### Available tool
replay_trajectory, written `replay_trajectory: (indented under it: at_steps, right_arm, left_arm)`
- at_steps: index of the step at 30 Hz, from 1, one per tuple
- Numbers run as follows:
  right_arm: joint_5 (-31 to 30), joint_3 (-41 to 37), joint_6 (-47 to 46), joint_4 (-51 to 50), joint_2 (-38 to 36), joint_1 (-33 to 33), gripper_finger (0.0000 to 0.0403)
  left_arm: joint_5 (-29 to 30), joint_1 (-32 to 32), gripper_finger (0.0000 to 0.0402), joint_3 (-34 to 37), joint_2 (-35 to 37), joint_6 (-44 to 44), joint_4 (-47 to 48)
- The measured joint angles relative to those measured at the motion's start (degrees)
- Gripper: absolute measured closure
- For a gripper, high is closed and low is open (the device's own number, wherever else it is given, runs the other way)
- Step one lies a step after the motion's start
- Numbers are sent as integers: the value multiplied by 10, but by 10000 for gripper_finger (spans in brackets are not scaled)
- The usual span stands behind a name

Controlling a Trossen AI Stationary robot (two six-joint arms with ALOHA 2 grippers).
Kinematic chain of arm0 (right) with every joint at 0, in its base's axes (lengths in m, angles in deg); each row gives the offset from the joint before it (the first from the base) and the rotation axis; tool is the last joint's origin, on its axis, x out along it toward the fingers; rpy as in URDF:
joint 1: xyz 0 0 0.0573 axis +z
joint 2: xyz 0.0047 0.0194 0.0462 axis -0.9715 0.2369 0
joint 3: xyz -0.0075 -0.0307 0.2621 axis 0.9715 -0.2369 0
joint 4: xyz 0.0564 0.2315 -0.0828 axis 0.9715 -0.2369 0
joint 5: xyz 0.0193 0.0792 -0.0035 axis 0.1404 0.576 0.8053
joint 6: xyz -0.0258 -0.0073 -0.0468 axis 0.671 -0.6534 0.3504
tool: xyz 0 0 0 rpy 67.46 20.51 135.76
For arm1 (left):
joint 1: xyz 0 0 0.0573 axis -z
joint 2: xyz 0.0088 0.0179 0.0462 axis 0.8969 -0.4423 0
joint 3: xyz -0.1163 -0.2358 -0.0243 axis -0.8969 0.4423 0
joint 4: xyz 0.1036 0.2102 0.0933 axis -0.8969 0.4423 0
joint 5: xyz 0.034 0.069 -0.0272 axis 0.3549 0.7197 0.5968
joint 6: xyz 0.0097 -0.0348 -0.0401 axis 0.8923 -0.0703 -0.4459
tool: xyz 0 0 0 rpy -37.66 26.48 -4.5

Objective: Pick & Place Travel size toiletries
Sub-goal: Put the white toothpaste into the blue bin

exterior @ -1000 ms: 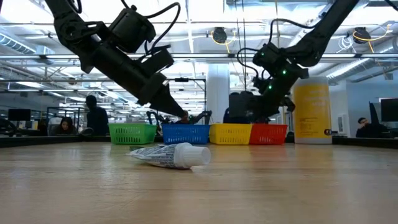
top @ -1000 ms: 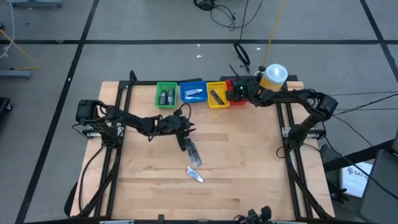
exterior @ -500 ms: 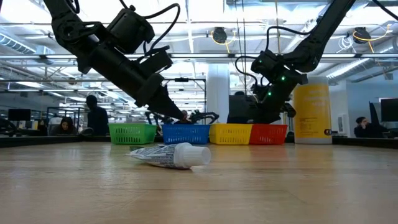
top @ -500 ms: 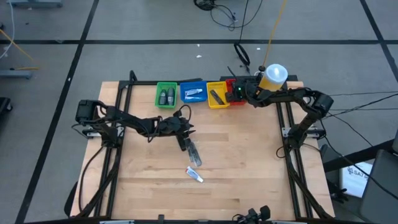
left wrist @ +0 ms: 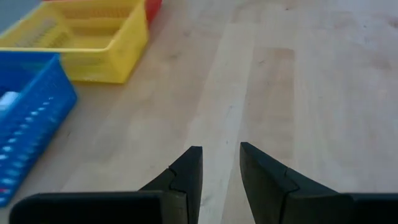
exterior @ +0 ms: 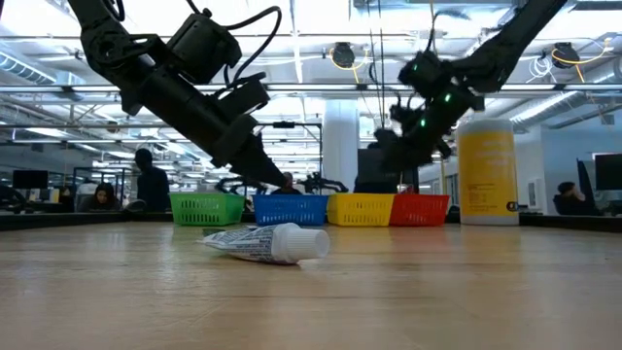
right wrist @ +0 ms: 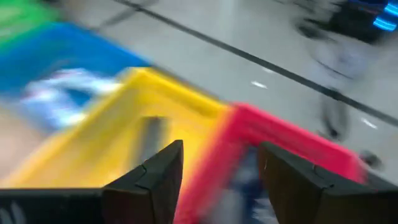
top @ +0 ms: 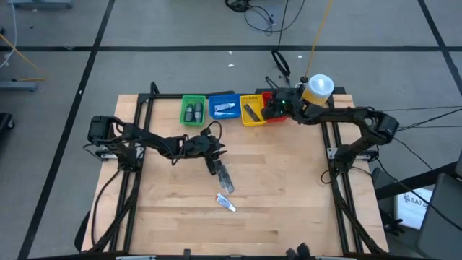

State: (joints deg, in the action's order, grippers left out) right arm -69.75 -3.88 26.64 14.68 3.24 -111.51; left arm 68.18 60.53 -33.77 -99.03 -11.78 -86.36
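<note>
Hovering over the red bin [top: 268, 105], the right gripper [top: 275, 108] has its fingers parted and empty, apparently a drop-off; left gripper [top: 214, 167], fingers slightly apart, empty, sits near two tubes [top: 225, 180] on the table [top: 289, 188], likely next

Bright overhead light; right-wrist view smeared (motion).
</note>
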Motion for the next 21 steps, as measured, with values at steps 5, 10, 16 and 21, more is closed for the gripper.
replay_trajectory:
  at_steps: [5,10,16,21]
  right_arm:
    - [86,-54,29,70,-50,79,204]
    - [133,-156,45,266,-39,181,212]
    - [72,-264,59,498,27,267,213]
    - [14,-305,59,547,57,293,215]
  left_arm:
    - [59,-1,295,0,0,15,4]
    - [32,-15,295,-37,8,70,102]
    - [-24,-24,295,-153,12,206,426]
    - [-190,-6,267,-175,12,343,477]
